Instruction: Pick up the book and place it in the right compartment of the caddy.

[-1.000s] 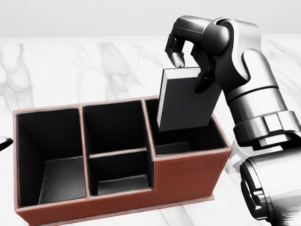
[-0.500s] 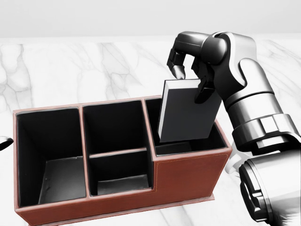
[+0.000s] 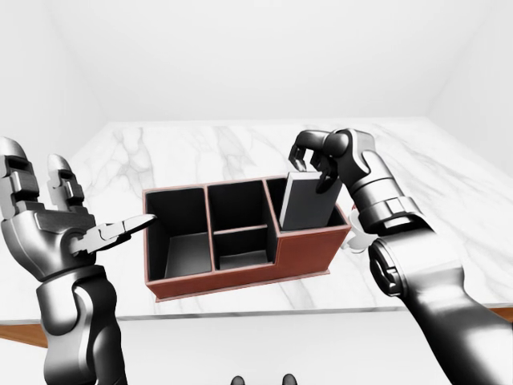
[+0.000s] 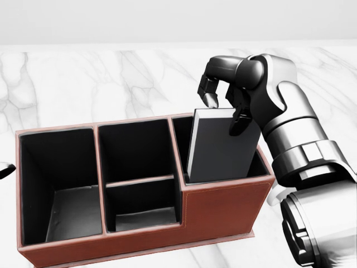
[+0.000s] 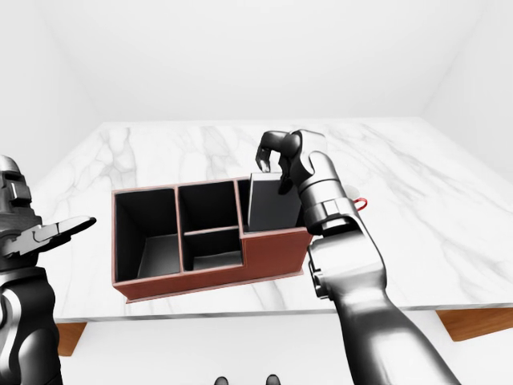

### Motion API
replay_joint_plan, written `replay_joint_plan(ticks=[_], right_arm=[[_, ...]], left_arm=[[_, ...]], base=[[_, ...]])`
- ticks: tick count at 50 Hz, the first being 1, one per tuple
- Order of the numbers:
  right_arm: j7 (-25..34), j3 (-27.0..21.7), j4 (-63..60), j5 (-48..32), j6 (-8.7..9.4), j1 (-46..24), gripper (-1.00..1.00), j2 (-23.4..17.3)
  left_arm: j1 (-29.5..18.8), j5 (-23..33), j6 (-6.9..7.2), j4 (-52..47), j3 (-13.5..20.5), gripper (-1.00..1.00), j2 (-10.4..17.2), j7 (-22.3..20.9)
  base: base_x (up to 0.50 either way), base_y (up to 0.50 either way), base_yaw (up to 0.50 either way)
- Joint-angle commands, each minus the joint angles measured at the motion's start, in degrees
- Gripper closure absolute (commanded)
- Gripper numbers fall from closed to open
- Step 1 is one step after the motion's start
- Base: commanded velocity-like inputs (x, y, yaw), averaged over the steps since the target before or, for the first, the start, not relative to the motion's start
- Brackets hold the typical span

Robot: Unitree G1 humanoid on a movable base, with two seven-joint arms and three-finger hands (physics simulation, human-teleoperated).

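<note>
The brown caddy (image 4: pixel 223 215) with black insides stands on the white marble table (image 4: pixel 83 84). It has a large left compartment, a split middle one and a right one. The dark grey book (image 4: pixel 220 148) stands upright, slightly tilted, with its lower end inside the right compartment. My right hand (image 4: pixel 223 106) is shut on the book's top edge, thumb on one side and fingers on the other. My left hand (image 3: pixel 88 233) is open and empty, held up to the left of the caddy in the left-eye view.
A small red thing (image 5: pixel 362 200) lies on the table just right of the caddy, partly behind my right arm. The table's near edge (image 5: pixel 473 321) runs along the bottom of the eye views. White walls stand behind the table.
My right hand has moved down with the book. The book's lower end has gone from above the right compartment's rim to just inside it. The caddy has not moved.
</note>
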Motion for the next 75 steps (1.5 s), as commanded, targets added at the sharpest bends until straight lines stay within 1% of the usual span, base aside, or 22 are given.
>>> replay_joint_plan(ticks=[1,18,19,20,21,22,23,25,26,63,68,69,70,72,73,75], right_arm=[[0.00,-1.05,0.93,0.15,0.00,-0.16,1.00,0.06],[0.00,-1.02,1.61,0.08,0.00,-0.44,1.00,-0.15],[0.00,-0.98,1.79,0.04,0.00,-0.03,0.55,-0.05],[0.00,-1.02,1.89,0.09,0.00,0.00,-0.15,0.00],[0.00,-1.03,1.95,0.12,0.00,-0.07,-0.29,-0.01],[0.00,-0.97,1.82,0.01,0.00,-0.35,-0.39,-0.14],[0.00,-0.97,1.51,-0.06,0.00,-0.73,-0.59,-0.26],[0.00,-0.96,1.47,-0.13,0.00,-0.52,-0.84,-0.18],[0.00,-1.04,1.75,-0.04,0.00,-0.45,-1.00,-0.07],[0.00,-1.30,1.06,-0.52,0.00,-2.14,-1.00,-0.92],[0.00,-1.27,1.22,-0.43,0.00,-1.15,-1.00,-0.85],[0.00,-1.22,0.64,-0.56,0.00,-1.78,-1.00,-1.11],[0.00,-2.87,-0.02,1.29,0.00,-2.76,-1.00,-0.96],[0.00,-3.15,-2.06,2.44,0.00,-3.96,-1.00,-1.31],[0.00,-3.53,-4.36,3.38,0.00,-3.73,-1.00,-1.06],[0.00,-2.46,-9.28,2.89,0.00,-1.31,-1.00,-1.10]], left_arm=[[0.09,0.12,0.00,0.10,-0.08,-1.00,-0.12,-0.06],[-0.19,-0.07,0.00,0.12,-0.01,-1.00,0.11,0.14],[-0.19,-0.06,0.00,0.10,-0.02,-1.00,0.11,0.14],[-0.19,-0.05,0.00,0.10,-0.04,-1.00,0.11,0.13],[-0.18,-0.05,0.00,0.13,-0.03,-1.00,0.11,0.11],[-0.20,-0.05,0.00,0.20,-0.01,-1.00,0.12,0.09],[-0.23,-0.07,0.00,0.27,0.01,-1.00,0.13,0.08],[-0.22,-0.13,0.00,0.22,0.04,-1.00,0.16,0.06],[-0.22,-0.12,0.00,0.24,0.04,-1.00,0.16,0.06],[0.12,0.13,0.00,0.36,-0.12,-1.00,-0.11,-0.12],[0.15,0.10,0.00,0.21,-0.11,-1.00,-0.13,-0.08],[0.15,0.11,0.00,0.16,-0.10,-1.00,-0.12,-0.07],[0.16,0.09,0.00,0.14,-0.07,-1.00,-0.12,-0.09],[0.12,0.09,0.00,0.21,-0.07,-1.00,-0.10,-0.08],[0.14,0.03,0.00,0.05,-0.03,-1.00,-0.09,-0.06],[0.07,0.01,0.00,0.13,-0.01,-1.00,-0.06,-0.05]], base=[[0.00,0.00,0.00],[0.00,0.00,0.00],[0.00,0.00,0.00],[0.00,0.00,0.00],[0.00,0.00,0.00],[0.00,0.00,0.00],[0.00,0.00,0.00],[0.00,0.00,0.00],[0.00,0.00,0.00],[0.00,0.00,0.00],[0.00,0.00,0.00],[0.00,0.00,0.00],[0.00,0.00,0.00],[0.00,0.00,0.00],[0.00,0.00,0.00],[0.00,0.00,0.00]])
